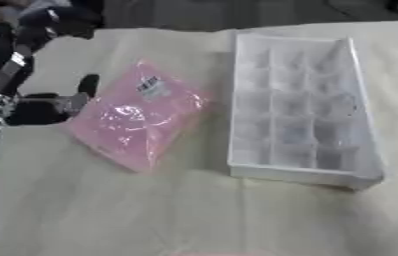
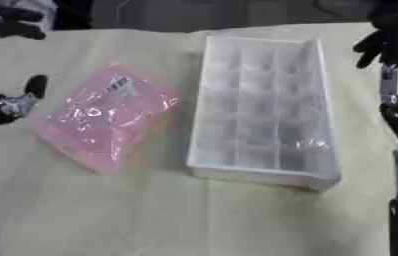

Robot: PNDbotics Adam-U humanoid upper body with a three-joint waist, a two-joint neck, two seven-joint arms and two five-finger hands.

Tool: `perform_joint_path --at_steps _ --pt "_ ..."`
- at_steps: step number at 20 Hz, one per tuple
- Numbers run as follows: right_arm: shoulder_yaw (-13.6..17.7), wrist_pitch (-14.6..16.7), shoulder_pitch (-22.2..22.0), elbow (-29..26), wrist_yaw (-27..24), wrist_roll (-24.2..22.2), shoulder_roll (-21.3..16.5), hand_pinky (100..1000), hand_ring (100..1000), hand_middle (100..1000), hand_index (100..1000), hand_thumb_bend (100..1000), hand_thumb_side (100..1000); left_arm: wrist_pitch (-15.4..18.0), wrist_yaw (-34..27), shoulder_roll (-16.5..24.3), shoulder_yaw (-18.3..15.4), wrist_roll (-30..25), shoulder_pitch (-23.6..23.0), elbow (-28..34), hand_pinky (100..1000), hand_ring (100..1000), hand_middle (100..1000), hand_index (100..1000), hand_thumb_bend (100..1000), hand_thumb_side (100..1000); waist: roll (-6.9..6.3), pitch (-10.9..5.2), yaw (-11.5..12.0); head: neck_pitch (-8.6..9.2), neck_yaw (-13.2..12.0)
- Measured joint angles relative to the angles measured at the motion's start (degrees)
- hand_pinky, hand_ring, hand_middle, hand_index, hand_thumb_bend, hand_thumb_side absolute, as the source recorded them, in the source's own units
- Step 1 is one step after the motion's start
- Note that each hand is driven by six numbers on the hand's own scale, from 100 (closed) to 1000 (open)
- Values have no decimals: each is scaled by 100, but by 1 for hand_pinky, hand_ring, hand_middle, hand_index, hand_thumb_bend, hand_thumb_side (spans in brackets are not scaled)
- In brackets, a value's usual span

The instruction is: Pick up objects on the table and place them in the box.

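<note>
A cream cloth covers the tabletop (image 1: 106, 210), seen from above. On it lies a flat pink packet (image 1: 137, 117) in clear, shiny wrapping with a small pale label near its top end. It sits tilted, just left of a long white box (image 1: 300, 107) divided into a grid of small compartments. Packet and box are close but do not appear to touch. As far as can be seen, every compartment is empty, so the task looks barely begun: the packet has yet to be lifted and placed in the box.

The robot's left hand (image 1: 58, 102) hovers at the left edge, just beside the packet's left side, with one dark finger pointing up; it holds nothing and looks relaxed. The right hand (image 2: 393, 42) hangs at the upper right, beyond the box, its dark fingers drooping downward and holding nothing.

Beyond the cloth's far edge runs a dark strip of floor, with blurred dark shapes at the upper left corner.
</note>
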State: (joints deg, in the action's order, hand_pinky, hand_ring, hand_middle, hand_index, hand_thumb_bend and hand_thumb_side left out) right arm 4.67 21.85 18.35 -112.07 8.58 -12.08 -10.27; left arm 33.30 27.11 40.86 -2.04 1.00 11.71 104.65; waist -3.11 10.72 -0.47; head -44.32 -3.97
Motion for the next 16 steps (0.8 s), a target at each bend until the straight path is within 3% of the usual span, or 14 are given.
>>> perform_joint_path --at_steps 3,7,16 --pt "4 1 -1 0 20 4 -10 361 504 656 693 100 537 111 413 100 -3 12 -151 -125 713 750 828 867 567 100 -35 14 55 0 3" --pt "36 0 -8 0 58 10 -60 361 504 656 693 100 535 172 849 141 -40 69 -327 -259 723 761 834 879 627 100 -92 38 133 0 46" --pt "68 -29 -22 -2 118 32 -146 360 503 656 694 100 533 293 1317 142 -35 176 -476 -429 726 761 836 878 525 100 -210 96 257 0 100"
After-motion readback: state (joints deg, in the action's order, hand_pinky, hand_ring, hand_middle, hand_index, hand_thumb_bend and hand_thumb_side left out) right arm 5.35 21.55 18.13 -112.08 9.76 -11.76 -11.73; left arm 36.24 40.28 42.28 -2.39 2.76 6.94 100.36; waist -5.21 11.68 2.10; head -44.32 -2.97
